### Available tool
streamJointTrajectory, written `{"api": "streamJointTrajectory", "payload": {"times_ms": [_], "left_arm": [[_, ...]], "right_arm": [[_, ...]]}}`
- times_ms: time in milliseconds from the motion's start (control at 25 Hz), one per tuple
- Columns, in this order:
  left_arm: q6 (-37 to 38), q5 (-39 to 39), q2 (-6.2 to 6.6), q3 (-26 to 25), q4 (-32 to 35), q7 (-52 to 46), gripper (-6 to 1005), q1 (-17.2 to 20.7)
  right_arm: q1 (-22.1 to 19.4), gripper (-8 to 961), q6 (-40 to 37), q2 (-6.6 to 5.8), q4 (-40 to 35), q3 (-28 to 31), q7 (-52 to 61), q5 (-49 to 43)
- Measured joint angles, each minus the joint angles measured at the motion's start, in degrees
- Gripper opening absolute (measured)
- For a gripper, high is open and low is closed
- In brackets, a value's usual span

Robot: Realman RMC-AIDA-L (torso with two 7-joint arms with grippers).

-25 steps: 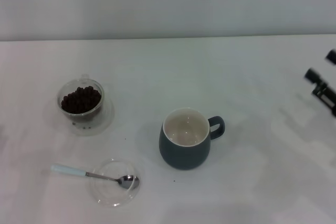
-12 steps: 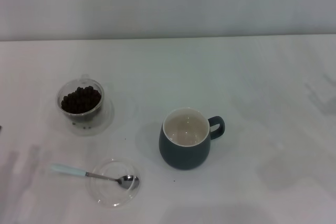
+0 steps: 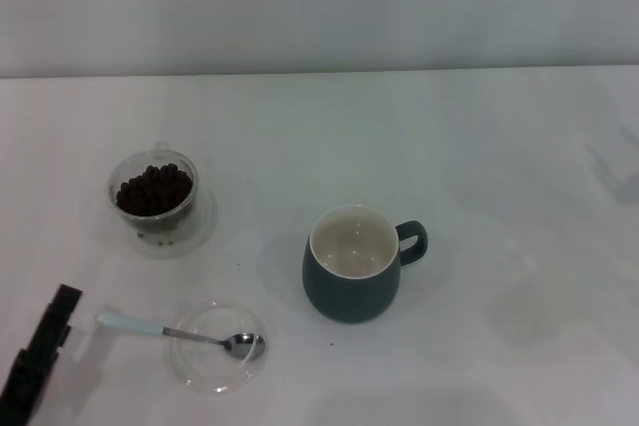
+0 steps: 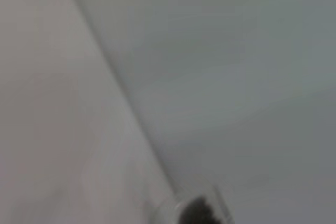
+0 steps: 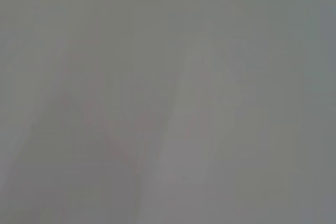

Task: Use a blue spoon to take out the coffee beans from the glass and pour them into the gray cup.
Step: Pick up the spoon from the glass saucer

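Note:
The blue spoon (image 3: 140,325) lies at the front left with its pale handle on the table and its silver bowl resting in a flat clear dish (image 3: 217,347). The glass (image 3: 154,194) stands behind it at the left, holding a heap of coffee beans (image 3: 153,190). It also shows in the left wrist view (image 4: 197,213). The gray cup (image 3: 351,276) stands upright in the middle, empty, with its handle to the right. My left gripper (image 3: 55,318) comes in at the front left corner, just left of the spoon's handle and not touching it. My right gripper is out of view.
The white table (image 3: 479,167) runs back to a pale wall. Open surface lies right of the cup and behind it. A few loose beans lie at the glass's foot (image 3: 160,236).
My right gripper, seen at the right edge a second ago, has left the view. My left gripper has come into view at the front left, beside the spoon's handle.

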Motion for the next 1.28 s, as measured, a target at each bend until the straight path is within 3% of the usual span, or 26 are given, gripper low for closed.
{"api": "streamJointTrajectory", "payload": {"times_ms": [720, 1280], "left_arm": [[-3.9, 7.0, 0.27, -0.1, 0.7, 0.0, 891, -3.0], [-4.1, 8.1, 0.27, -0.1, 1.1, 0.0, 890, -3.1]], "right_arm": [[-1.1, 599, -0.2, 0.3, -1.0, 0.9, -0.6, -0.6], [-2.0, 598, -0.9, 0.87, -1.0, 0.9, -2.6, -0.6]]}}
